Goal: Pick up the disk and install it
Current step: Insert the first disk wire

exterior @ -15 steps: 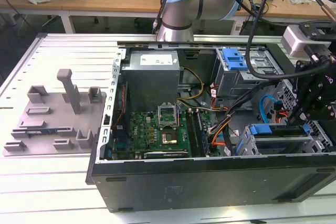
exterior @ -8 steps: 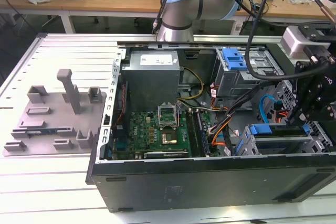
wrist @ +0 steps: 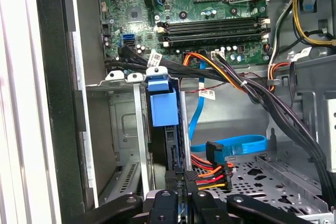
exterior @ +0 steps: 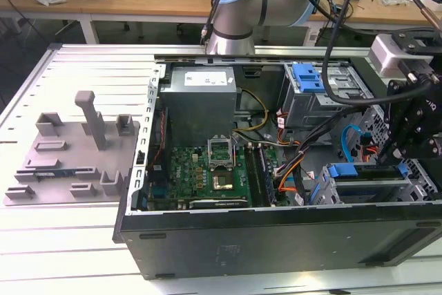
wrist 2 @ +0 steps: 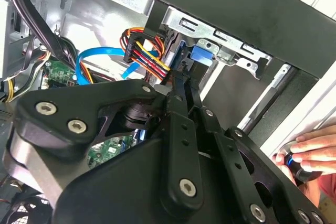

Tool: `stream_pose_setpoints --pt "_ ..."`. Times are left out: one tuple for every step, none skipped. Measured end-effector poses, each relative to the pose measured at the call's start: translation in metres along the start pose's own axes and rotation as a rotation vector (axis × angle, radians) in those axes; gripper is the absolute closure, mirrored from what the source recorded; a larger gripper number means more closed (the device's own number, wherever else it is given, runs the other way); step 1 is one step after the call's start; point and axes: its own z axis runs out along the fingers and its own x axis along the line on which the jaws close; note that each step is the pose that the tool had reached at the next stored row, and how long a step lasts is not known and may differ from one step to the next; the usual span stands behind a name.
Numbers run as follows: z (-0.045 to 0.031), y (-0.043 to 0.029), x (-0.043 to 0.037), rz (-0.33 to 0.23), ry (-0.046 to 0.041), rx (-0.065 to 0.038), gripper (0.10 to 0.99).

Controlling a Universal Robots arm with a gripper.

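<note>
Hand (wrist: 178, 199) closed on disk (wrist: 176, 145) edge, disk prob. slotted in drive cage (wrist: 123, 129)

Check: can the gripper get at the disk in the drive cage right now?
Probably yes. In the first wrist view the gripper is right at the disk, which stands edge-on in the drive cage. The cable connectors sit beside it, not across the approach.

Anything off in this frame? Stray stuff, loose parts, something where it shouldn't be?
One thing: in the second wrist view a person's hand sits by the case's outer edge, holding a small blue-and-black object, close to the claw. The disk looks square in its bay; no damage visible.
</note>
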Motion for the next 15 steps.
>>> stream_pose_setpoints --pt "0.0000 0.0000 0.0000 0.000 0.0000 0.000 0.918" --pt "0.0001 0.0000 -0.0001 0.000 0.0000 0.000 0.918" --pt "0.0001 0.0000 -0.0002 0.000 0.0000 0.000 0.918" --pt "0.0002 0.0000 -0.0002 0.000 0.0001 0.000 0.918" --pt "0.0005 0.0000 -0.0002 0.000 0.0001 0.000 0.918" --pt "0.0013 0.0000 -0.0002 0.000 0.0000 0.000 0.918" --pt "0.0015 0.0000 -0.0002 -0.001 0.0001 0.000 0.918" --pt "0.0020 0.0000 -0.0002 -0.001 0.0000 0.000 0.918" --pt "0.0025 0.0000 -0.0002 -0.001 0.0000 0.000 0.918" --pt "0.0030 0.0001 -0.0002 -0.001 0.0000 0.000 0.918" --pt "0.0035 0.0001 -0.0002 -0.001 -0.0001 0.000 0.918" --pt "0.0038 0.0001 -0.0002 -0.001 0.0000 0.000 0.918" --pt "0.0041 0.0001 -0.0002 -0.001 0.0000 0.000 0.918" --pt "0.0045 0.0001 -0.0002 -0.001 0.0001 0.000 0.918" --pt "0.0052 0.0001 -0.0002 -0.001 0.0001 0.000 0.918"
